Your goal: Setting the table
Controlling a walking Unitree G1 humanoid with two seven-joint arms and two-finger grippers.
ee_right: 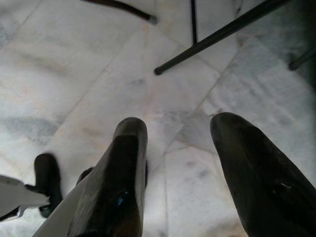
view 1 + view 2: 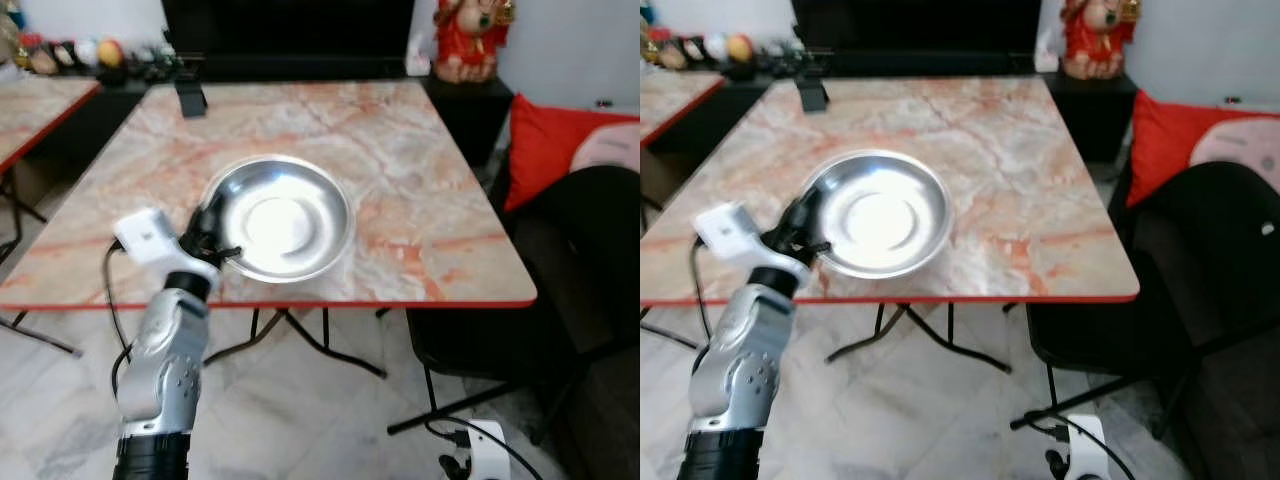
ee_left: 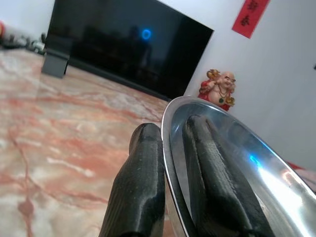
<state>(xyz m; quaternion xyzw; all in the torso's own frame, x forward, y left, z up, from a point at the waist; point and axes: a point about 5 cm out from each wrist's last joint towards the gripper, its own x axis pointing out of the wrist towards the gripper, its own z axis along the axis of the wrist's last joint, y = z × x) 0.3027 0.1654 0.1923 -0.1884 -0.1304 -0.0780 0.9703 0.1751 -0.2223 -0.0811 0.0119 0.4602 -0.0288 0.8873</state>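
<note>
A shiny steel plate is held up above the marble table, near its front edge. My left gripper is shut on the plate's near-left rim. In the left wrist view one black finger lies outside the rim and the other inside the plate. My right gripper hangs low over the tiled floor, open, with nothing between its fingers.
A black TV stands behind the table, and a small black object on the table's far left. A red figurine stands at the back right. A dark chair with a red cushion is on the right. Another table is at left. Table legs cross below.
</note>
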